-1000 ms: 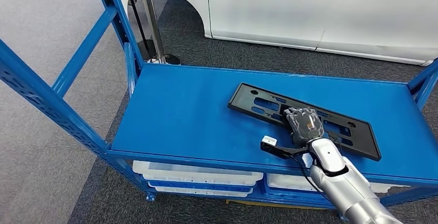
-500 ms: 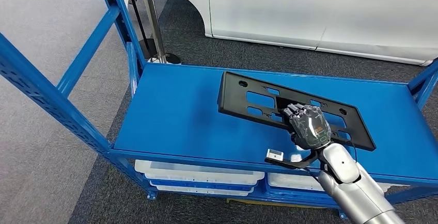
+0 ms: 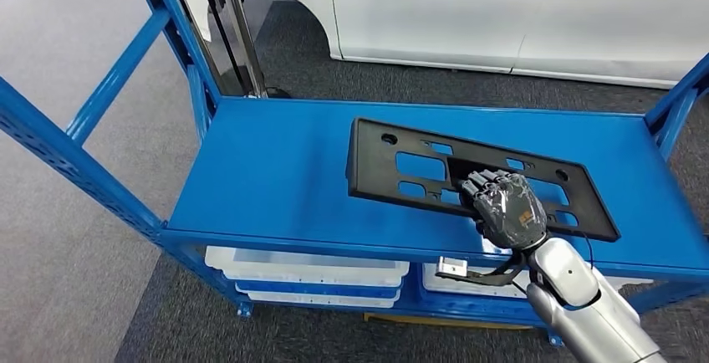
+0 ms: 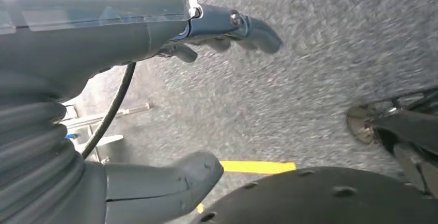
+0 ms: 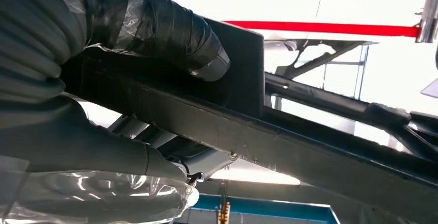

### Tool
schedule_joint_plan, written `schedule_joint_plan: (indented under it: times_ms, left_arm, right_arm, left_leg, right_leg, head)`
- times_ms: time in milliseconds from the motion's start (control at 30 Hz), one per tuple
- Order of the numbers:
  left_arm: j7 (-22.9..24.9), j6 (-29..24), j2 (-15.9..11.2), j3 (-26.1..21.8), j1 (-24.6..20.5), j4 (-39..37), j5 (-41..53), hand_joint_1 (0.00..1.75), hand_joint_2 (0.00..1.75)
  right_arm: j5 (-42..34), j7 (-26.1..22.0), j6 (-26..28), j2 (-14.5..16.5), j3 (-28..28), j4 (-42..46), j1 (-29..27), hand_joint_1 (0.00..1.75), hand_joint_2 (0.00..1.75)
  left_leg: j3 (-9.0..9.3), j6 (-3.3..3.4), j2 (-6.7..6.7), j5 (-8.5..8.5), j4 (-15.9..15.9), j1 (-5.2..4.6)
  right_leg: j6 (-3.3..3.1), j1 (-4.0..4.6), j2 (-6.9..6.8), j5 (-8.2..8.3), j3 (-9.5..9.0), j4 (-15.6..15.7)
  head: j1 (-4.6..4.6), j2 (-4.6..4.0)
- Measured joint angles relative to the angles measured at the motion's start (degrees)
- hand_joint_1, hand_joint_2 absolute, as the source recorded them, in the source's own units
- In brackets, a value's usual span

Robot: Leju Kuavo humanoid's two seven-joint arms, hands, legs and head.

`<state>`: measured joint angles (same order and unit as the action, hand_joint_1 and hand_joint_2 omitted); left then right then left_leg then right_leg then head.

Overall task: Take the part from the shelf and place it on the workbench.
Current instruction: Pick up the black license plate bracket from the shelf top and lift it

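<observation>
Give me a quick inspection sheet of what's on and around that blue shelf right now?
Surface: blue shelf, bare apart from the part.
Job's things: black part, far edge tilted up off the shelf.
Clutter: white bins under the shelf.
Hands: right hand grips the part; left hand holds nothing, fingers apart.
Cables: black cable at the left wrist.
Surroundings: white vehicle, grey carpet, yellow floor line.

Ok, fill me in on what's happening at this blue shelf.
The right robot hand grips a flat black plastic part with cut-out slots, holding it by its near edge over the blue shelf. The part is tilted up off the shelf surface rather than lying flat, so the pickup looks under way. The left robot hand hangs over grey carpet, fingers apart, holding nothing. A white vehicle stands behind the shelf.
</observation>
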<state>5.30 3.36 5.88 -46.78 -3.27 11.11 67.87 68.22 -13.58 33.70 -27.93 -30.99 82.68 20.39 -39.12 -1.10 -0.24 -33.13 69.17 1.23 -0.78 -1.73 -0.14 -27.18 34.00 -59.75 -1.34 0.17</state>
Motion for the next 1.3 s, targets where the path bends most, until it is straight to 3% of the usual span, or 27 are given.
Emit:
schedule_joint_plan:
  times_ms: [33,67,100,167,233,300,367,400,467,533,567,600,633,667,733,767,800,867,900,933,1033,1067,1100,1133,1200,1267,1300]
  left_arm:
    - [0.04,-0.01,-0.04,-0.02,-0.01,0.00,-0.02,0.00,1.75]
    - [0.07,-0.02,-0.11,-0.08,-0.03,0.01,-0.08,0.00,1.75]
    - [0.10,-0.02,-0.22,-0.16,-0.05,0.01,-0.18,0.00,1.75]
    - [0.14,0.00,-0.54,-0.37,-0.11,0.01,-0.40,0.00,1.75]
    - [0.16,0.08,-0.92,-0.63,-0.26,0.01,-0.55,0.00,1.75]
    - [0.19,0.19,-1.20,-0.99,-0.36,0.02,-0.66,0.00,1.75]
    - [0.27,0.27,-1.36,-1.28,-0.38,0.01,-0.79,0.00,1.75]
    - [0.30,0.31,-1.42,-1.37,-0.44,0.00,-0.82,0.00,1.75]
    - [0.36,0.35,-1.45,-1.50,-0.51,-0.01,-0.85,0.00,1.75]
    - [0.40,0.35,-1.49,-1.58,-0.50,-0.01,-0.76,0.00,1.75]
    - [0.40,0.35,-1.50,-1.59,-0.48,-0.01,-0.68,0.00,1.75]
    - [0.36,0.35,-1.50,-1.58,-0.48,-0.01,-0.56,0.00,1.75]
    - [0.28,0.35,-1.50,-1.58,-0.48,-0.01,-0.41,0.00,1.75]
    - [0.17,0.35,-1.50,-1.57,-0.48,-0.01,-0.26,0.00,1.75]
    - [-0.04,0.35,-1.49,-1.57,-0.46,-0.01,-0.02,0.00,1.75]
    - [-0.11,0.35,-1.49,-1.57,-0.43,-0.01,0.05,0.00,1.75]
    - [-0.19,0.37,-1.49,-1.57,-0.39,-0.01,0.11,0.00,1.75]
    - [-0.32,0.44,-1.50,-1.57,-0.23,-0.01,0.34,0.00,1.75]
    - [-0.38,0.51,-1.50,-1.56,-0.17,-0.01,0.45,0.00,1.75]
    - [-0.41,0.60,-1.49,-1.56,-0.11,-0.01,0.58,0.00,1.75]
    - [-0.46,0.81,-1.46,-1.55,-0.10,-0.01,0.77,0.00,1.75]
    - [-0.46,0.84,-1.46,-1.55,-0.11,-0.01,0.79,0.00,1.75]
    - [-0.48,0.86,-1.47,-1.55,-0.13,-0.01,0.81,0.00,1.75]
    - [-0.50,0.88,-1.47,-1.55,-0.15,-0.01,0.84,0.00,1.75]
    - [-0.54,0.96,-1.49,-1.55,-0.20,-0.01,0.96,0.00,1.75]
    - [-0.56,0.99,-1.54,-1.55,-0.31,-0.01,1.08,0.00,1.75]
    - [-0.57,0.99,-1.55,-1.55,-0.37,-0.01,1.11,0.00,1.75]
  right_arm:
    - [0.05,-0.06,0.02,-0.03,-0.05,0.20,-0.09,1.75,1.75]
    - [0.15,-0.14,0.04,-0.03,-0.17,0.35,-0.15,1.75,1.75]
    - [0.33,-0.21,0.04,-0.01,-0.40,0.47,-0.18,1.75,1.75]
    - [0.74,-0.32,0.03,0.16,-1.00,0.63,-0.14,1.75,1.75]
    - [1.15,-0.28,-0.02,0.56,-1.58,0.74,0.05,1.75,1.75]
    - [1.47,-0.09,-0.06,1.08,-2.26,0.78,0.52,1.75,1.75]
    - [1.60,0.19,-0.05,1.54,-2.98,0.76,0.96,1.75,1.75]
    - [1.60,0.33,-0.03,1.68,-3.27,0.75,1.15,1.75,1.75]
    - [1.51,0.66,0.03,1.80,-3.75,0.74,1.46,1.75,1.75]
    - [1.35,0.95,0.10,1.84,-4.10,0.73,1.63,1.75,1.75]
    - [1.27,1.03,0.13,1.85,-4.22,0.73,1.63,1.75,1.75]
    - [1.20,1.12,0.15,1.85,-4.32,0.73,1.62,1.75,1.75]
    - [1.10,1.22,0.17,1.84,-4.37,0.73,1.62,1.75,1.75]
    - [0.96,1.34,0.21,1.83,-4.40,0.74,1.63,1.75,1.75]
    - [0.58,1.58,0.31,1.76,-4.40,0.89,1.60,1.75,1.75]
    - [0.40,1.66,0.38,1.69,-4.37,1.02,1.51,1.75,1.75]
    - [0.26,1.72,0.46,1.56,-4.33,1.18,1.42,1.75,1.75]
    - [0.06,1.75,0.63,1.34,-4.24,1.42,1.23,1.75,1.75]
    - [-0.01,1.75,0.70,1.28,-4.21,1.49,1.19,1.75,1.75]
    - [-0.06,1.75,0.74,1.27,-4.19,1.58,1.13,1.75,1.75]
    - [-0.18,1.75,0.77,1.27,-4.17,1.78,0.91,1.75,1.75]
    - [-0.21,1.75,0.76,1.27,-4.16,1.80,0.81,1.75,1.75]
    - [-0.25,1.75,0.73,1.27,-4.16,1.80,0.69,1.75,1.75]
    - [-0.27,1.74,0.69,1.27,-4.16,1.80,0.57,1.75,1.75]
    - [-0.38,1.73,0.60,1.27,-4.11,1.81,0.41,1.75,1.75]
    - [-0.50,1.72,0.47,1.26,-3.93,1.92,0.33,1.75,1.75]
    - [-0.56,1.67,0.39,1.26,-3.84,1.97,0.33,1.75,1.75]
  left_leg:
    - [-0.81,-0.06,0.00,-1.80,3.55,0.00]
    - [-0.96,-0.01,0.00,-2.47,5.81,-0.02]
    - [-0.08,0.18,0.00,-1.92,5.92,-0.09]
    - [4.64,1.10,-0.02,0.95,0.08,-0.44]
    - [9.84,2.11,0.03,2.20,-8.00,-0.91]
    - [11.53,2.45,0.04,2.27,-11.49,-1.26]
    - [11.10,2.70,0.05,3.52,-12.19,-1.21]
    - [10.77,3.00,0.12,4.28,-12.61,-1.10]
    - [9.61,3.58,0.29,5.84,-13.14,-0.83]
    - [7.82,3.85,0.34,6.99,-12.79,-0.93]
    - [6.86,3.82,0.35,7.45,-12.46,-0.97]
    - [5.87,3.74,0.36,7.86,-12.04,-0.97]
    - [4.90,3.62,0.36,8.20,-11.55,-0.95]
    - [4.01,3.46,0.36,8.48,-10.99,-0.93]
    - [2.62,2.97,0.32,8.96,-9.94,-1.04]
    - [2.25,2.67,0.30,9.29,-9.61,-1.11]
    - [1.99,2.35,0.27,9.73,-9.49,-1.16]
    - [1.65,1.66,0.20,10.45,-9.55,-1.17]
    - [1.29,1.29,0.18,9.82,-9.26,-1.14]
    - [0.75,0.93,0.15,8.12,-8.20,-1.09]
    - [-1.54,0.06,0.17,-0.15,0.95,-0.79]
    - [-1.95,-0.10,0.17,-1.54,4.26,-0.75]
    - [-1.65,-0.17,0.17,-1.37,6.27,-0.72]
    - [-0.47,-0.15,0.18,-0.02,6.42,-0.71]
    - [4.67,0.17,0.14,3.00,1.25,-0.69]
    - [10.95,0.76,0.03,2.34,-7.40,-0.90]
    - [12.84,1.08,-0.03,1.52,-10.41,-1.05]
  right_leg:
    - [-0.14,0.21,-0.08,0.38,0.59,-0.10]
    - [-0.23,0.42,-0.16,0.75,1.19,-0.23]
    - [-0.26,0.62,-0.22,1.09,1.75,-0.37]
    - [-0.24,0.97,-0.24,1.74,2.68,-0.61]
    - [0.07,1.26,-0.26,2.49,3.22,-0.63]
    - [0.70,1.16,-0.34,3.41,3.39,-0.33]
    - [1.42,0.95,-0.36,4.03,3.55,0.05]
    - [1.73,0.94,-0.30,3.21,3.87,-0.35]
    - [2.15,0.92,-0.11,-1.39,5.24,-4.26]
    - [2.54,0.86,0.01,-6.34,7.01,-11.41]
    - [2.72,0.81,0.02,-7.17,7.38,-14.34]
    - [2.86,0.73,0.01,-6.63,6.91,-15.56]
    - [2.96,0.63,0.01,-5.21,5.46,-14.82]
    - [2.99,0.51,0.00,-3.64,3.00,-12.08]
    - [2.66,0.54,0.06,-3.15,-2.39,-4.56]
    - [2.33,0.66,0.11,-3.59,-4.00,-1.85]
    - [1.94,0.85,0.16,-4.11,-4.59,-0.47]
    - [1.03,0.86,0.07,-3.33,-3.97,0.01]
    - [0.50,0.76,-0.04,-2.72,-3.44,0.15]
    - [-0.03,0.60,-0.16,-1.98,-2.76,0.34]
    - [-0.79,0.56,-0.29,0.29,-0.09,0.39]
    - [-0.76,0.60,-0.30,0.95,0.84,0.32]
    - [-0.68,0.62,-0.33,1.64,1.83,0.18]
    - [-0.56,0.61,-0.36,2.29,2.82,0.01]
    - [-0.22,0.59,-0.40,3.53,4.58,-0.40]
    - [0.36,0.69,-0.39,4.63,5.47,-0.61]
    - [0.72,0.71,-0.42,5.23,5.55,-0.50]
  head:
    - [-0.01,0.00]
    - [0.00,0.00]
    - [-0.01,0.01]
    - [-0.02,0.00]
    - [0.01,0.00]
    - [0.01,0.00]
    - [0.02,0.00]
    - [0.04,0.01]
    - [0.08,0.01]
    - [0.07,0.00]
    - [0.07,0.00]
    - [0.07,0.00]
    - [0.07,0.01]
    - [0.07,0.01]
    - [0.04,0.01]
    - [0.02,0.00]
    - [0.00,0.00]
    - [0.02,0.00]
    - [0.01,0.01]
    - [0.00,0.01]
    - [-0.06,0.00]
    - [-0.06,-0.01]
    - [-0.06,-0.01]
    - [-0.06,-0.01]
    - [-0.07,0.00]
    - [-0.05,0.01]
    - [-0.04,0.01]
